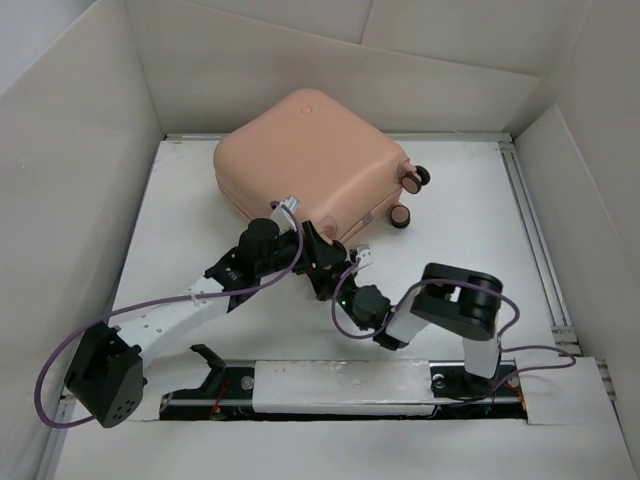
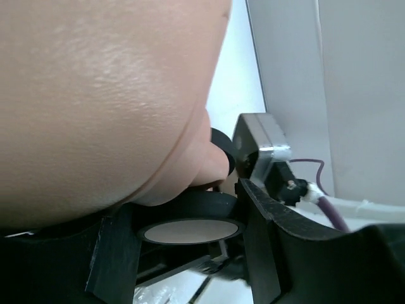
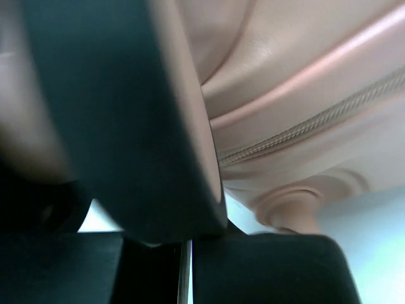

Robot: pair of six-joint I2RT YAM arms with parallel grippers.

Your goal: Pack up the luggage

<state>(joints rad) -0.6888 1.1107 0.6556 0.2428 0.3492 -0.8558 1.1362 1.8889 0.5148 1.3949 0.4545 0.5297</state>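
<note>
On the table (image 1: 460, 230), in the top view, the luggage (image 1: 305, 160) is lying flat toward the far side with its lid down and its wheels (image 1: 410, 182) pointing right. I am seeing no loose items lying around it, so I am judging the filling as done and the closing as the step in hand. Both arms are reaching to its near edge, with the left gripper (image 1: 312, 245) and the right gripper (image 1: 338, 278) working just beside each other there.

At the left wrist, the pink shell is filling most of the picture. The fingers (image 2: 259, 247) are standing partly apart around one of the luggage's wheels, and I cannot tell whether they are clamping it.

At the right wrist, the jaws are sitting fully closed, and I cannot tell whether anything is pinched between them. The zipper (image 3: 297, 130) is running along the seam just beyond them, and this stretch is looking closed. I am treating the rest of the zipper as left to check.
</note>
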